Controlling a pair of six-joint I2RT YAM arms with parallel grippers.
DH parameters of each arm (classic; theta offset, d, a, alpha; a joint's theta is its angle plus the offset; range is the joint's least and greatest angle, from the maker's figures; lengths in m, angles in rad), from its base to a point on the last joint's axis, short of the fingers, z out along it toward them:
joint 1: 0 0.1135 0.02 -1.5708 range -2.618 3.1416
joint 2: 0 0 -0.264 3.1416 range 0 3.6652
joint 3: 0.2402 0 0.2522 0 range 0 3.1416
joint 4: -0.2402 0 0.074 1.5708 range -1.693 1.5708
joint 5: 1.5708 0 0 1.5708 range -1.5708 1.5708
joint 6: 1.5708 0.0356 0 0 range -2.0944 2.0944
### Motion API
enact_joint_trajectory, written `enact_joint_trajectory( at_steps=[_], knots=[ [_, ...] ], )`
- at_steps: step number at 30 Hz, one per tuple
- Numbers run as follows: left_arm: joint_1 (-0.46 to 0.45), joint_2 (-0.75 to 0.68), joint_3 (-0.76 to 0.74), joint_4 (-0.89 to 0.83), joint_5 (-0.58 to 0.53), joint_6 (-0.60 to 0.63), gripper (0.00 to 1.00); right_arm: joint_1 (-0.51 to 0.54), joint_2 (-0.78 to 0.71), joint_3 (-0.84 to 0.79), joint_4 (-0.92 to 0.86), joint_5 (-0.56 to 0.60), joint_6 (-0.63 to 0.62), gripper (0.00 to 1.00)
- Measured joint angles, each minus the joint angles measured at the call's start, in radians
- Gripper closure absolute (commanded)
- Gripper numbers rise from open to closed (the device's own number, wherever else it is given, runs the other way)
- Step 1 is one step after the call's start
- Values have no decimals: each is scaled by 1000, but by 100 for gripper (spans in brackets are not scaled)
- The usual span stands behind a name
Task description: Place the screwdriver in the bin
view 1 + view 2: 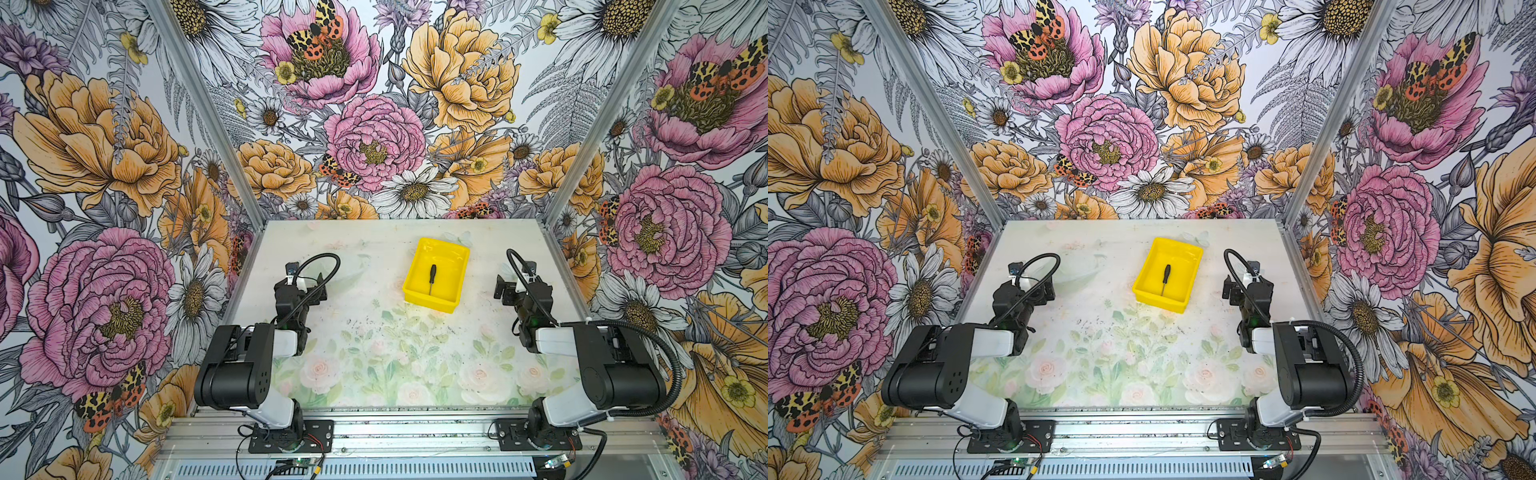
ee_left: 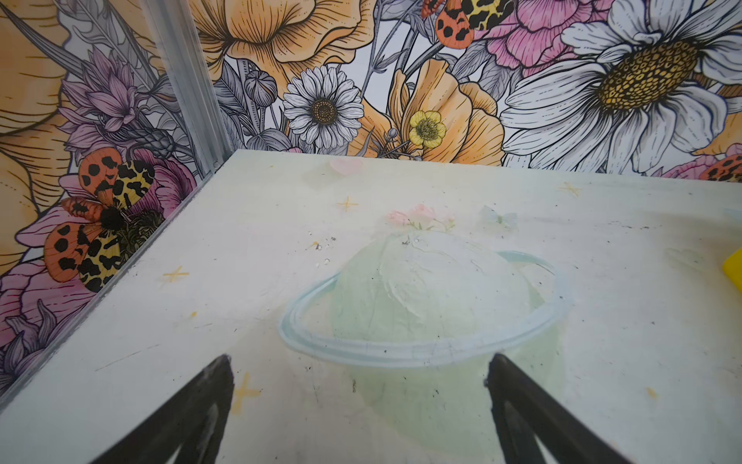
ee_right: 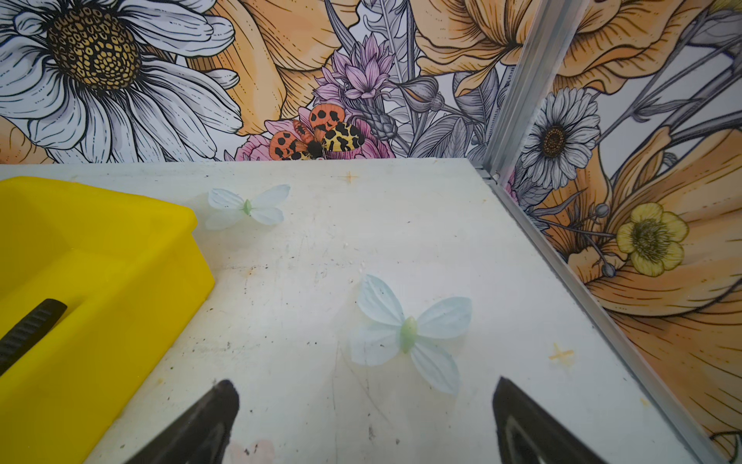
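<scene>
Screwdriver [image 1: 432, 279] lying in the bin [image 1: 430, 305]; bin on the table [image 1: 374, 332], rear right of centre, between left gripper [image 2: 359, 365] and right gripper [image 3: 365, 391], touching neither

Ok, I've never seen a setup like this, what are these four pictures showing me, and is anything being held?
Two black-and-white robot arms stand at the near edge of a table enclosed by flowered walls. Two pictures look down from overhead and are nearly alike. The other two come from a small camera on each arm's wrist, looking past the left hand and the right hand. Both hands are open and hold nothing. On the table sits a yellow bin, and a small screwdriver lies inside it.
</scene>
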Motion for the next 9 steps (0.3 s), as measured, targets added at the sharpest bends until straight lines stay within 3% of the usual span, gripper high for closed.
enact_joint_trajectory(
  at_steps=[9],
  knots=[
    [-2,0,0,5,-16,0,1,0,0,0,0,0,0,0]
  ],
)
